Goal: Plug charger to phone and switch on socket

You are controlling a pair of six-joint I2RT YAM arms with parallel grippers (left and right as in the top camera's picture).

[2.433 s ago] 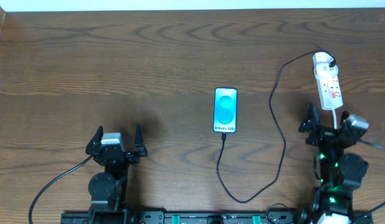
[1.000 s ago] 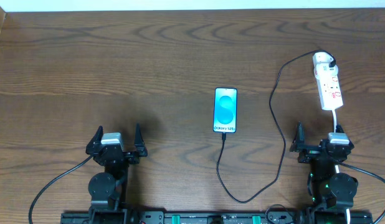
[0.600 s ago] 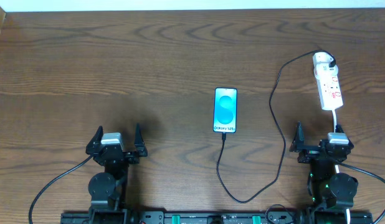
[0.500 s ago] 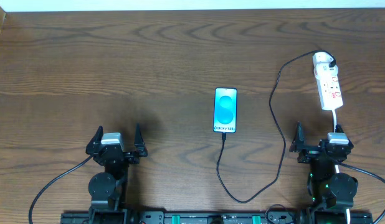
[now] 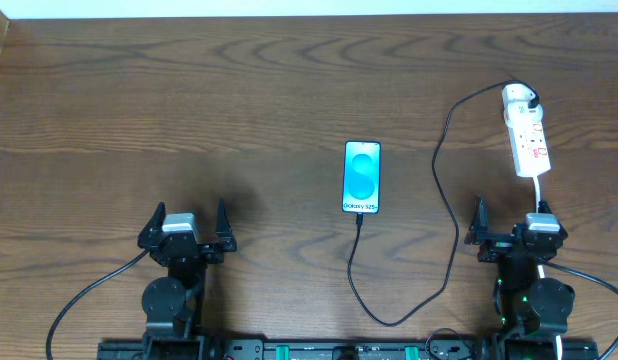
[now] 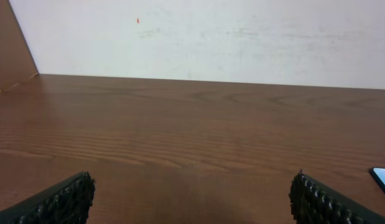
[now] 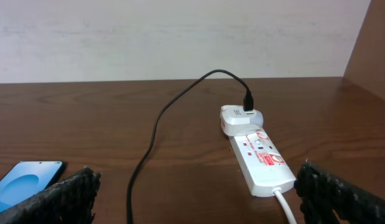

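Note:
The phone (image 5: 362, 177) lies flat at the table's middle, blue screen up; its corner shows in the left wrist view (image 6: 384, 179) and right wrist view (image 7: 25, 182). The black charger cable (image 5: 450, 210) runs from the phone's near end in a loop up to a white adapter on the socket (image 5: 527, 135), a white power strip with red markings at the right, also seen in the right wrist view (image 7: 260, 159). My left gripper (image 5: 186, 222) is open and empty near the front left. My right gripper (image 5: 510, 228) is open and empty, just in front of the socket.
The socket's white cord (image 5: 540, 192) runs toward my right arm. A white wall (image 7: 180, 37) borders the table's far edge. A raised wooden side panel (image 6: 12, 43) stands at the far left.
My right arm drew back from the socket toward the front edge between the oldest frame and one second ago. Since then nothing has moved.

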